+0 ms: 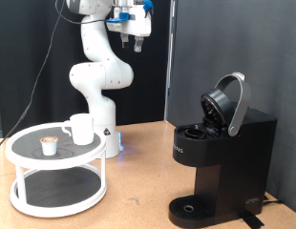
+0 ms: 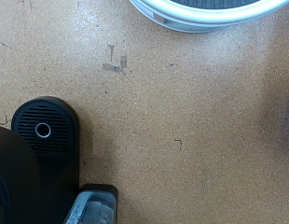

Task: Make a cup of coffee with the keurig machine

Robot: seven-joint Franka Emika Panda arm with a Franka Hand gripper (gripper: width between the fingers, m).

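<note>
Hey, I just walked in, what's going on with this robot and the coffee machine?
Nothing is being handled right now. The gripper is raised high above the table, holding nothing and well away from everything. The keurig machine stands at the exterior view's right with its lid flipped open and its drip tray bare. The cup sits on the top tier of a white round stand at the exterior view's left, next to a small coffee pod.

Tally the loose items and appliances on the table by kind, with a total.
Mugs: 1, white cup on the stand's upper tier
Coffee pods: 1, brown-topped pod beside it
Stands: 1, white two-tier stand
Coffee makers: 1, black keurig machine, lid up
Total: 4
Gripper hangs high, holding nothing.
</note>
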